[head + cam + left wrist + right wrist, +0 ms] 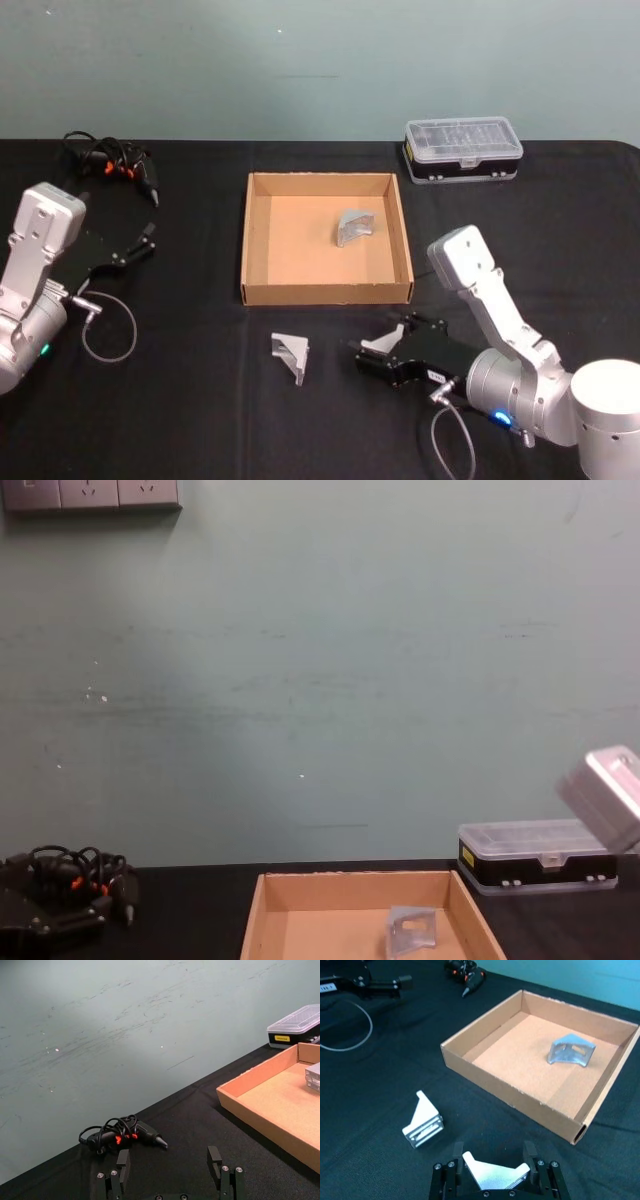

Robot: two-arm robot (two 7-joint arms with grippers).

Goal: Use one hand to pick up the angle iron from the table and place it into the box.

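Note:
My right gripper (378, 348) sits low over the black table (180, 410) just in front of the box, shut on a silver angle iron (384, 341). In the right wrist view that angle iron (490, 1177) spans the gap between the right gripper's (492, 1159) two fingers. A second angle iron (291, 356) (422, 1125) lies loose on the table to its left. The open cardboard box (326, 293) (510, 1092) holds a third angle iron (354, 226) (571, 1051) (412, 930). My left gripper (140, 245) (169, 1162) rests far left, open and holding nothing.
A clear-lidded plastic case (463, 150) (540, 855) stands behind the box at the right. A black and orange tool with coiled cable (115, 165) (125, 1135) lies at the back left. A loose cable loop (110, 325) trails beside the left arm.

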